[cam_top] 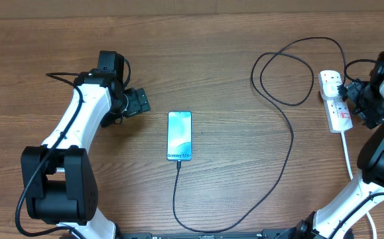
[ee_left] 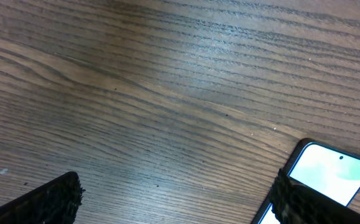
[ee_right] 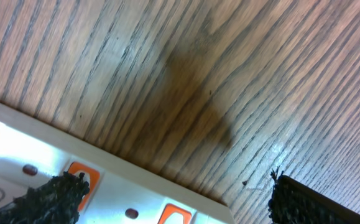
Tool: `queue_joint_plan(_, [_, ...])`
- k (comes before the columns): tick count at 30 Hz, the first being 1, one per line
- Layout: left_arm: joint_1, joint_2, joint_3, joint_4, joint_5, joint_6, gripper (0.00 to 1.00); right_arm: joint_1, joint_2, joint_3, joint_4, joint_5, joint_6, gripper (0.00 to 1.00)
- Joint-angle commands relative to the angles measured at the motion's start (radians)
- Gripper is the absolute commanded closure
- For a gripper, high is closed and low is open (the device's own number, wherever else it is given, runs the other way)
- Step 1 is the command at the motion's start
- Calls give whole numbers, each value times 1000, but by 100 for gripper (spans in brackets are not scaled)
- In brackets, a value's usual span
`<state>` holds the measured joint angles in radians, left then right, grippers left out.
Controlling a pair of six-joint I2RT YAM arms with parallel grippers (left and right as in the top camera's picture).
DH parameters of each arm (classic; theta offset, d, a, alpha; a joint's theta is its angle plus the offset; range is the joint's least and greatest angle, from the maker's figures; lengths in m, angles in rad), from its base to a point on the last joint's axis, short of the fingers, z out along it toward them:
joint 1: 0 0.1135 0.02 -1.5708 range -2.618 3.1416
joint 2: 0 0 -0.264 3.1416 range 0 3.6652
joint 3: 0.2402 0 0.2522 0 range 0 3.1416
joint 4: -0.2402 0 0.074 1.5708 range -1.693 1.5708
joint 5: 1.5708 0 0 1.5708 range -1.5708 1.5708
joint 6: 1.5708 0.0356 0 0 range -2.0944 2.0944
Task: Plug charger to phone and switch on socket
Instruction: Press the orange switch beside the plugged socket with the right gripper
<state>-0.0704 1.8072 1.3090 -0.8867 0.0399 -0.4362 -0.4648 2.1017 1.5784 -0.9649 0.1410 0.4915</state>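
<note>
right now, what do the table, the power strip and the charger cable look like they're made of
The table: wood or wood-look laminate, matte brown with running grain; which one I cannot tell. The power strip: smooth white moulded plastic, probably, with orange-red switches. The charger cable: thin black flexible sheath, likely rubber or plastic, since it lies in loose loops.

A brown wood-grain table (cam_top: 245, 40) fills the whole overhead view. A phone (cam_top: 179, 135) lies flat at the centre, screen up and lit, its long side running up and down the frame. A thin black cable (cam_top: 175, 189) meets its lower end, sweeps along the bottom edge, climbs the right half and loops at upper right. At the right edge lies a white power strip (cam_top: 335, 101), its white cord (cam_top: 347, 156) trailing downward.
</note>
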Motion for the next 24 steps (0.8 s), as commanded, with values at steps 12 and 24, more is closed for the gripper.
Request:
queue_joint_plan(12, [-2,12,15,1,-10,11,0,38,20,-41,-8,-161,-56,0])
queue_joint_plan(24, [-2,12,15,2,-10,11,0,31,-4,44,-122,-121,-164,0])
